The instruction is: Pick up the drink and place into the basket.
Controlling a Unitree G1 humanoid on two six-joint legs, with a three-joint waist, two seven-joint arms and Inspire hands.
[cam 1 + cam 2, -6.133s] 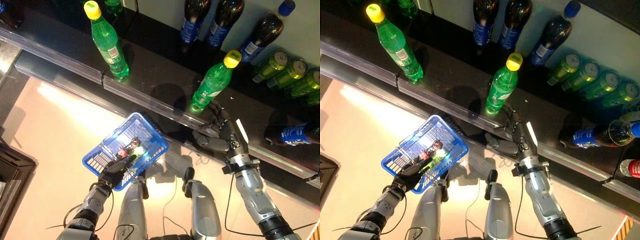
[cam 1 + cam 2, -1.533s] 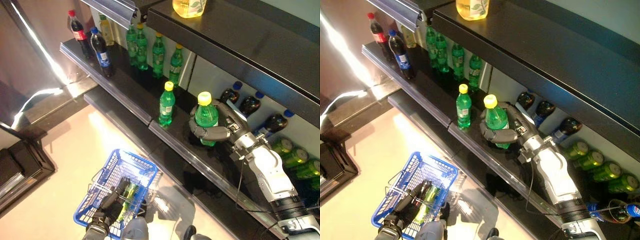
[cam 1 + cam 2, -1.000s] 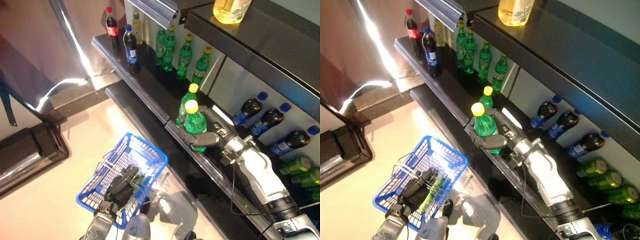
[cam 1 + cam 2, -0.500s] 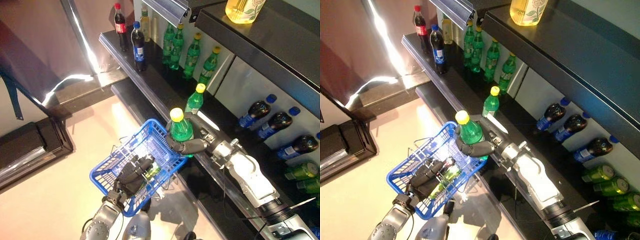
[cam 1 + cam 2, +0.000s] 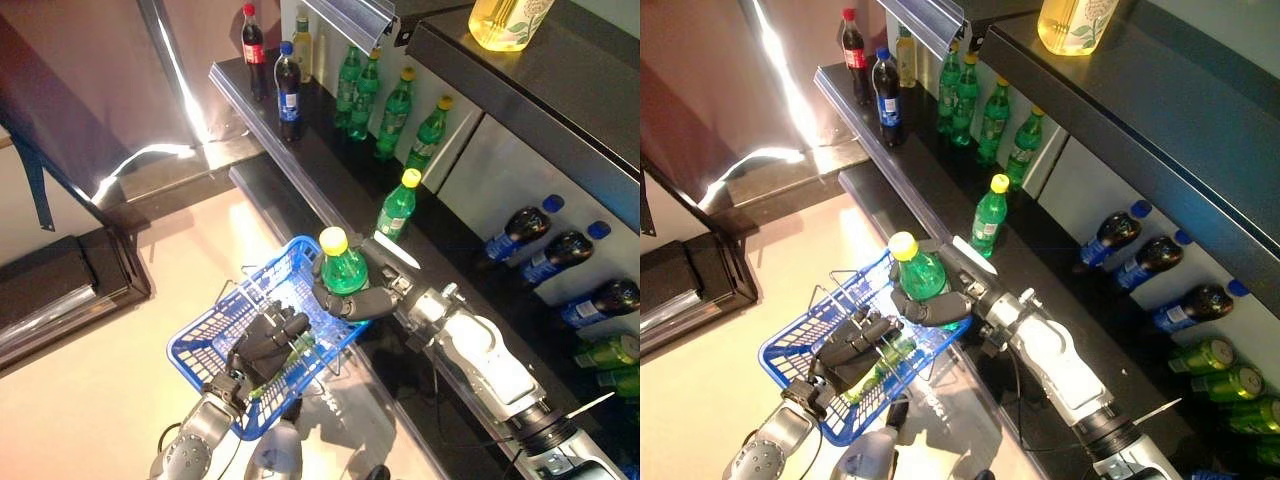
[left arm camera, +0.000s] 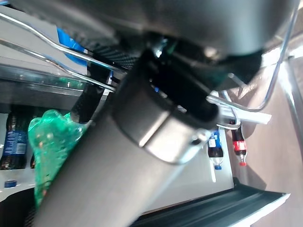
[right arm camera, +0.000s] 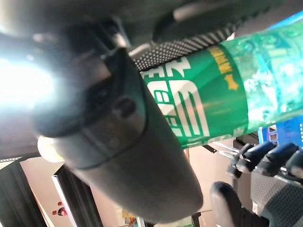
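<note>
The right hand [image 5: 368,300] has its fingers and thumb wrapped round the body of the green drink bottle [image 5: 343,270], held upright with its yellow cap on top, over the blue basket [image 5: 205,345]. The left hand [image 5: 265,342] is curled round the basket's wire handle.

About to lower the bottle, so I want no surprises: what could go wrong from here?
The right hand holds the green bottle upright over the basket's far rim, not its middle; released here, it might catch the rim and tip out.

The left hand grips the wire handles off to the side, so the bottle could knock its fingers if moved inward.

Other things already lie inside; the bottle may land on them and roll.
</note>
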